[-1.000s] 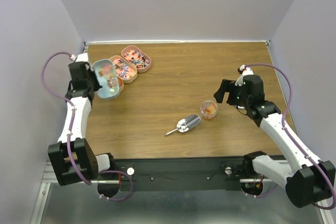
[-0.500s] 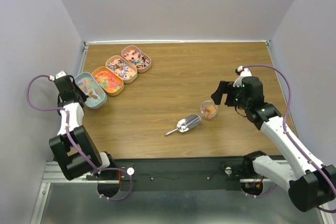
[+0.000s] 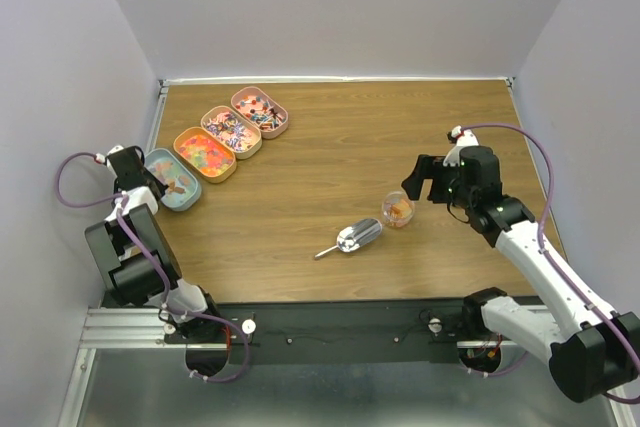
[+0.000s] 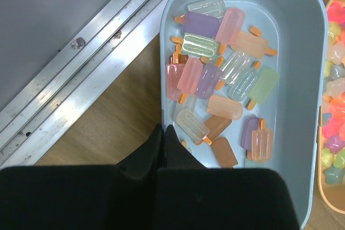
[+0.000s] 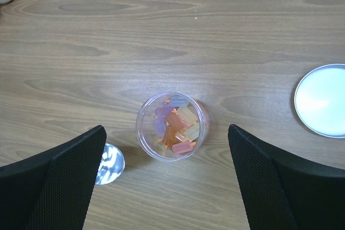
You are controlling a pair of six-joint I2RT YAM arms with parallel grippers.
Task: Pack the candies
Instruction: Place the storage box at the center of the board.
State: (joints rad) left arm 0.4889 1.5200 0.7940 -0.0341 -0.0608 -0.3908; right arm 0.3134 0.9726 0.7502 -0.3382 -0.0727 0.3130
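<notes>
Popsicle-shaped candies (image 4: 215,90) lie in a blue oval tin (image 4: 302,52) at the table's left edge, also in the top view (image 3: 172,179). My left gripper (image 4: 162,131) is shut on that tin's near rim; it shows in the top view (image 3: 138,179). More candies (image 5: 173,125) fill a clear round cup (image 3: 398,209) at centre right. My right gripper (image 5: 166,133) is open above the cup, one finger on each side, not touching it; it shows in the top view (image 3: 418,185). A silver scoop (image 3: 352,238) lies left of the cup.
Three more oval tins of candies run in a row towards the back: orange (image 3: 205,154), then two pink ones (image 3: 232,132) (image 3: 260,112). A white round lid (image 5: 322,100) lies right of the cup. A metal rail (image 4: 81,79) borders the table on the left.
My left gripper has brought the blue tin down from a raised, tilted hold onto the table beside the orange tin, and the left arm has folded back. The right arm has barely moved.
</notes>
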